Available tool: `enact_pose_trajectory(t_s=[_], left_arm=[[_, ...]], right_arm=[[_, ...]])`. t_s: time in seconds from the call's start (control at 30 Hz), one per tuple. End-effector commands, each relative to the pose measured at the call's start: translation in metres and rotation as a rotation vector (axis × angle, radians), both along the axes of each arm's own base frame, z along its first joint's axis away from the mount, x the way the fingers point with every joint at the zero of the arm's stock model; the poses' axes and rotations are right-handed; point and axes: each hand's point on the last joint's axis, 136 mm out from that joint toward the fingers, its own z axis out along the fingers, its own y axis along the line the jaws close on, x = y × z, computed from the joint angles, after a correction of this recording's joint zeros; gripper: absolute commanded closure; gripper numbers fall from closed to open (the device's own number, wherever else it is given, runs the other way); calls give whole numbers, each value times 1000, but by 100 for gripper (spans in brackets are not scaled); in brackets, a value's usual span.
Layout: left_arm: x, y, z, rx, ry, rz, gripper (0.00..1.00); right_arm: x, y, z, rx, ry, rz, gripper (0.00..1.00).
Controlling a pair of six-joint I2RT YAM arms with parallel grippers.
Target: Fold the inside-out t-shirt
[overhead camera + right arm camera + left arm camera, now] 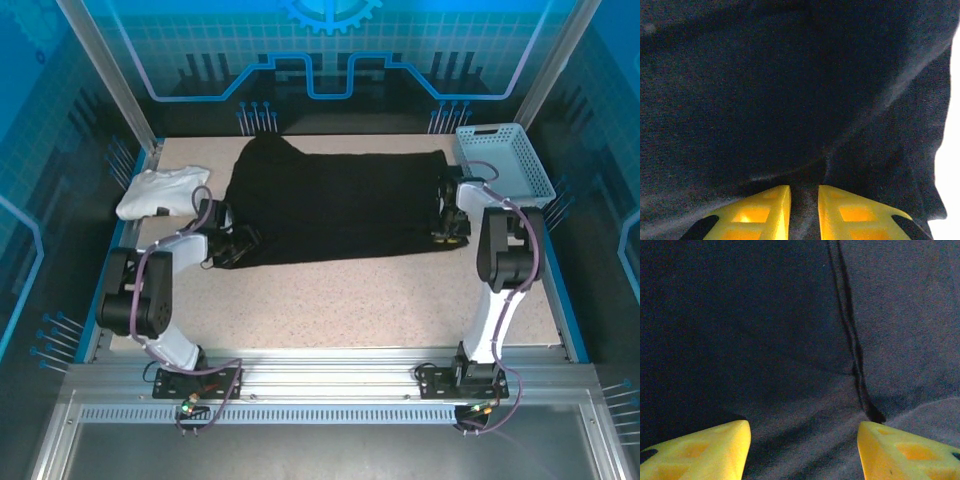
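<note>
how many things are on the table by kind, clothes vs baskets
clothes: 2 (large black soft cloth t-shirt, small white bunched cloth garment)
baskets: 1 (light blue perforated plastic basket)
total: 3

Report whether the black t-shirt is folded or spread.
Spread: the large black cloth t-shirt lies wide and flat across the speckled table. Doubled over: cannot tell.
</note>
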Motion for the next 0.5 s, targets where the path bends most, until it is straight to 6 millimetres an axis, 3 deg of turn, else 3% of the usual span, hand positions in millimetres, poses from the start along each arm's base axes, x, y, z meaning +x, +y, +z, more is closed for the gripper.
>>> enact_pose_trajectory(t_s=[0.0,0.1,0.2,0.3,0.47], left_arm=[[-60,-9,-17,-34,115,-20,40],[-81,-11,-5,-51,93,-7,39],[-72,-12,17,-51,28,-7,39],[-58,-10,32,-35,-18,-4,38],[-47,-11,41,-40,-53,-8,38]], right_arm=[[-73,-9,-3,-49,140,-63,77],[-83,4,16,43,12,-102,71],[-63,22,34,264,-172,-173,60],[-48,16,40,315,-229,-234,54],[-42,4,33,297,-222,-280,50]])
